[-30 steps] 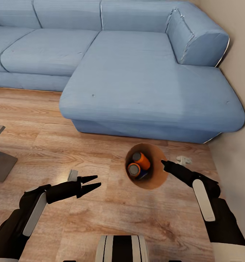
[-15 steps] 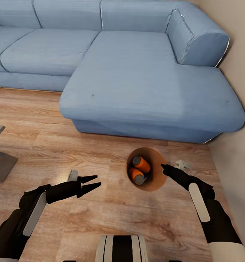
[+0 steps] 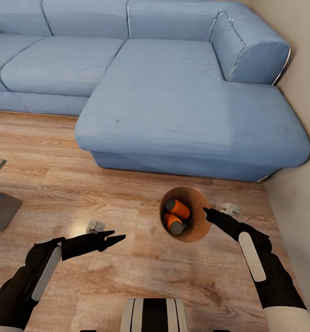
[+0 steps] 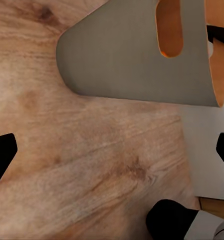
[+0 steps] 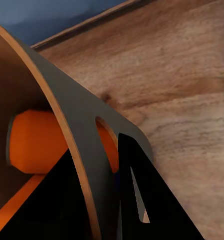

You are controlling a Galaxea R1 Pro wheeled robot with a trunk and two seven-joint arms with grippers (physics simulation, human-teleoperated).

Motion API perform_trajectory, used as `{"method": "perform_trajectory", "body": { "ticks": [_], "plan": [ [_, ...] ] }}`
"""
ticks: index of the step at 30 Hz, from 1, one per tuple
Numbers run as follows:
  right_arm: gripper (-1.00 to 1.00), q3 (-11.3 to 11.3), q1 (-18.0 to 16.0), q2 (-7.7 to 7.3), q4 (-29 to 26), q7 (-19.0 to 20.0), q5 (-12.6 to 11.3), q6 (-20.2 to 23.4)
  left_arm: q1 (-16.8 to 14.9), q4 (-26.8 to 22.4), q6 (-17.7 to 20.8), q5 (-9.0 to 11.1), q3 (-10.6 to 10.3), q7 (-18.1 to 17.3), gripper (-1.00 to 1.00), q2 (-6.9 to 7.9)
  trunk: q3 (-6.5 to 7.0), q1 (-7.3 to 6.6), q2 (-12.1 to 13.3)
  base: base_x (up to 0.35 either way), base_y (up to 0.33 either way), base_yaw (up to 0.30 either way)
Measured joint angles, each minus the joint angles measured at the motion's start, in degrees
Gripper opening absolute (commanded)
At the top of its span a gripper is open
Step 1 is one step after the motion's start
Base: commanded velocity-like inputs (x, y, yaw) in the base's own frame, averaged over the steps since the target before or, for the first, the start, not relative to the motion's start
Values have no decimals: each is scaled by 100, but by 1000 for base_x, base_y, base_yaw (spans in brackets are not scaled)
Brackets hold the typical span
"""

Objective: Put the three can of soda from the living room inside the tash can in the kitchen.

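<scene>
While the right gripper (image 3: 206, 211) pinches the round light-brown wooden bin's (image 3: 200, 227) rim, orange cans (image 3: 178, 208) lie inside; the left gripper (image 3: 116, 238), spread wide and empty, hovers apart.

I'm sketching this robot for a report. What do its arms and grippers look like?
Both arms are matte black with a long pale grey-white panel along each forearm. The left gripper and right gripper end in slim, pointed black jaws that taper like wedges. A small light grey block sits beside each wrist. No cables or markings show.
</scene>
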Motion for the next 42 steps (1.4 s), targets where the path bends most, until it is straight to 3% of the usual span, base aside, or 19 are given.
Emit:
{"method": "perform_trajectory", "body": {
  "ticks": [5,10,15,16,17,35,40,42],
  "plan": [
    [-100,3,-1,2,1,-2,41,-91,1,-12,2,-3,-21,8,100,1,0,0,0,0,0,0],
    [-100,7,0,9,10,-9,311,-210,1,-12,-16,-3,-24,9,100,-7,0,0,0,0,0,0],
    [-100,13,1,24,60,-1,255,-216,0,-8,-20,-3,-22,5,100,-8,0,0,0,0,0,0],
    [100,14,1,25,93,-1,283,-217,0,-8,-20,-3,-20,4,100,-8,0,0,0,0,0,0],
    [100,15,-1,34,135,15,180,-214,1,-7,-20,-3,-16,2,100,-8,0,-1,0,0,0,0],
    [100,19,-1,36,199,32,185,-214,1,-7,-37,-3,2,5,100,-8,0,-1,0,0,0,0],
    [100,30,-2,57,-248,-54,219,-166,1,-7,-38,-3,5,1,100,-8,1,-1,0,0,0,0],
    [100,28,-2,74,-488,-323,364,-119,1,0,-38,-3,9,0,100,-8,0,-1,0,0,0,0]
  ]
}}
